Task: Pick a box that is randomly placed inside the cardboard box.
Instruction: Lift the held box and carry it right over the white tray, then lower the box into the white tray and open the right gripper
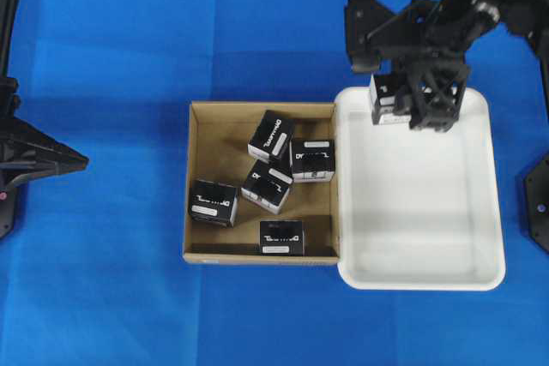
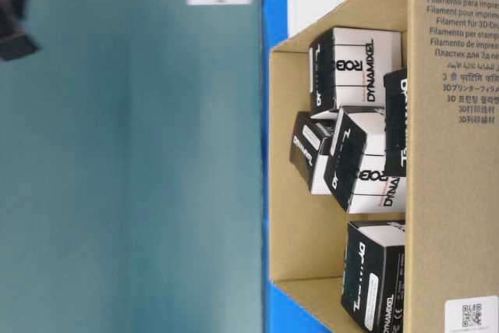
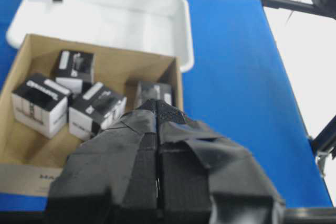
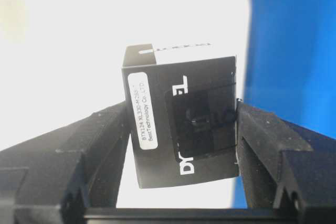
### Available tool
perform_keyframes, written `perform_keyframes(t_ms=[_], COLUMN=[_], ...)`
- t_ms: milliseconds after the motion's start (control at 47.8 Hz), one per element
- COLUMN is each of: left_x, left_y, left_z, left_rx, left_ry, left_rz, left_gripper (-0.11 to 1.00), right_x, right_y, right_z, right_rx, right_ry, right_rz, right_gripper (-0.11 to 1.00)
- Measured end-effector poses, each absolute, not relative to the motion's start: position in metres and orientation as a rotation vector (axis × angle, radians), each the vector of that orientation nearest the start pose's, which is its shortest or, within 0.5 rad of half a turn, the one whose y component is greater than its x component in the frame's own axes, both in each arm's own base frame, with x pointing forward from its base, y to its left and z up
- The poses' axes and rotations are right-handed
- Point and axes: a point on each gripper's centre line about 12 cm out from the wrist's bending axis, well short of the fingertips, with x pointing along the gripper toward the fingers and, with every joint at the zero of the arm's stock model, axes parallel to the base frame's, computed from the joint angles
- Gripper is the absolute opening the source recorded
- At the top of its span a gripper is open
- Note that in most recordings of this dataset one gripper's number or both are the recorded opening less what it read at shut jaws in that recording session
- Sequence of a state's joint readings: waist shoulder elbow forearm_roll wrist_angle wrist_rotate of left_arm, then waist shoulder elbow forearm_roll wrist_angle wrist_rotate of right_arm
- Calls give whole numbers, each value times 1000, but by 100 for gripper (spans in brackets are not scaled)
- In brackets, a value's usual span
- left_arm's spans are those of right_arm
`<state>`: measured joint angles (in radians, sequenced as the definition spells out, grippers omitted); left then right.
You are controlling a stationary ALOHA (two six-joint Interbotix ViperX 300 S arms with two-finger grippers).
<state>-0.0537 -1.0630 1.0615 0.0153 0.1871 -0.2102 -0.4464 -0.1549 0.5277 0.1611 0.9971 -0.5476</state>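
Box [image 4: 181, 129] clamped by right gripper [image 4: 181, 145] — over tray [image 1: 480, 212] edge.

Black box [image 4: 181, 124], white label strip, raised over white tray; five alike loose in brown cardboard box [image 1: 199, 184].

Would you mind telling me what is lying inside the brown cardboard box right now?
Five black cartons lie in the cardboard box, one leaning on another. The floor beneath them is partly visible. A sixth carton is in the right pincer over the white tray.

Cardboard box [image 1: 199, 179] left of tray [image 1: 480, 212] (touching)
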Motion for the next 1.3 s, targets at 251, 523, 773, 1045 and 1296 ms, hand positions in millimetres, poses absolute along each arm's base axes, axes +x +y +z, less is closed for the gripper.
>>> perform_keyframes(t_ms=[251, 523, 773, 1045, 1296], left_x=[184, 185, 185, 185, 185], left_y=[-9, -8, -7, -7, -7], left_z=[302, 302, 301, 302, 302], left_rx=[-191, -190, -190, -190, -190], left_ry=[194, 198, 199, 198, 198], left_rz=[-31, -21, -16, -16, -16], left_gripper=[-7, -7, -7, -7, -7], right_x=[293, 305, 306, 306, 306], right_y=[-122, -116, -117, -117, -116], right_z=[174, 145, 140, 140, 142], right_rx=[21, 54, 58, 60, 156], right_ry=[1284, 1296, 1294, 1297, 1305], right_rz=[0, 14, 7, 7, -55], right_gripper=[61, 61, 61, 61, 93])
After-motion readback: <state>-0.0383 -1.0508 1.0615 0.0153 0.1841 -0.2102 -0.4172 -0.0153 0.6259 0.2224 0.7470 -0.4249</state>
